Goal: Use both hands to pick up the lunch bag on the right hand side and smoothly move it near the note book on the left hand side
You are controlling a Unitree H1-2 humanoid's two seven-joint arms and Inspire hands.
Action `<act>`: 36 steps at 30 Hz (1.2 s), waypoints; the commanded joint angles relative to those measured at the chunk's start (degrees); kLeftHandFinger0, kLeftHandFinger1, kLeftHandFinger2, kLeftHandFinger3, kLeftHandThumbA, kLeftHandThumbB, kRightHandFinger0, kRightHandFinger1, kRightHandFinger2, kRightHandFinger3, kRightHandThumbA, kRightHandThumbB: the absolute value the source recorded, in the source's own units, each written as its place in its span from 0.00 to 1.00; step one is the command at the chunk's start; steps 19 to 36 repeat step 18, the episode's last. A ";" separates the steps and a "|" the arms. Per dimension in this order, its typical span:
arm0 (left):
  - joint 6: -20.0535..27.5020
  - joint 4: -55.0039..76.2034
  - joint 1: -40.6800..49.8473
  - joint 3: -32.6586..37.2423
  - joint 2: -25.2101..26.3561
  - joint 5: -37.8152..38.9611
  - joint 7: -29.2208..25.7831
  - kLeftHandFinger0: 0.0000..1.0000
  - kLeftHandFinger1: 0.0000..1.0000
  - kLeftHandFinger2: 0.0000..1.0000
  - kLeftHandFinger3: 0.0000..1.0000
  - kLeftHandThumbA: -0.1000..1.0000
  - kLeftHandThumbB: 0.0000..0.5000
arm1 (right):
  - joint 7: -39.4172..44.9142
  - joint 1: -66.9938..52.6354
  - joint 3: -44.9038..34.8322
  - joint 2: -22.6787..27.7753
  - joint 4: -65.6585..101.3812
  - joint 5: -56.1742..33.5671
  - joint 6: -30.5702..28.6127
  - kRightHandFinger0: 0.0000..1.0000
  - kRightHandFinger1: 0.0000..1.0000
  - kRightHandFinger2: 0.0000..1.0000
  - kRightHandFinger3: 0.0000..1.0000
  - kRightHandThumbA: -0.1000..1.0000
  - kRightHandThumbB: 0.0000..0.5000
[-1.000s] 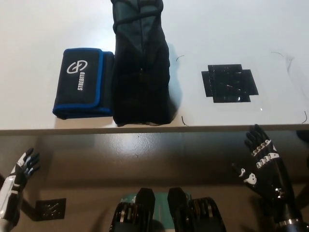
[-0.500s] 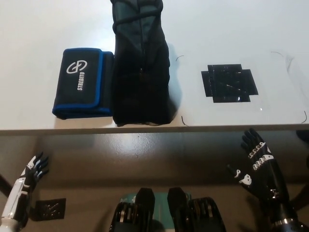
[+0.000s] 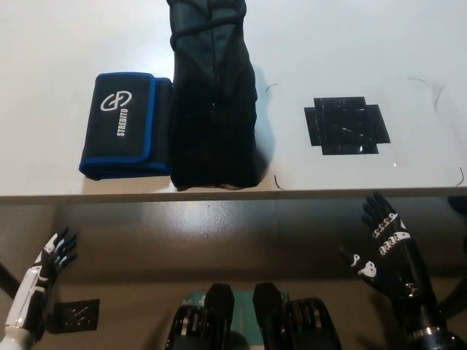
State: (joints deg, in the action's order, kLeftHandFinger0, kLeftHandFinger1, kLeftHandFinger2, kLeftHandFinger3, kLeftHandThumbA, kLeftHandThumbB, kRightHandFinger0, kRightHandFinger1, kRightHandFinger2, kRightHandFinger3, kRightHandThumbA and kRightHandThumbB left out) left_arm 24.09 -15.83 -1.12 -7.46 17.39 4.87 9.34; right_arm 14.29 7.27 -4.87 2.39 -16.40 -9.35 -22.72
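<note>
Your white counter [image 3: 365,44], a tall black lunch bag [image 3: 213,102] standing near its front edge, a black blue-trimmed notebook [image 3: 124,124] touching the bag's left side, a black tape cross [image 3: 346,125] well apart to the right.

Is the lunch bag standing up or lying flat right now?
Standing upright. The black lunch bag rises tall toward the camera on the white table, right beside the blue-edged notebook. Neither hand touches it.

One black lunch bag [image 3: 213,102], one blue-edged notebook [image 3: 122,124], one black tape cross [image 3: 346,125], on one white table [image 3: 365,44].
</note>
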 commanded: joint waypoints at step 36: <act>2.22 0.33 -1.29 -0.43 0.43 0.57 -0.23 1.00 1.00 1.00 1.00 1.00 0.41 | -0.73 2.81 0.97 0.46 -0.32 0.46 -0.49 1.00 1.00 1.00 1.00 1.00 0.54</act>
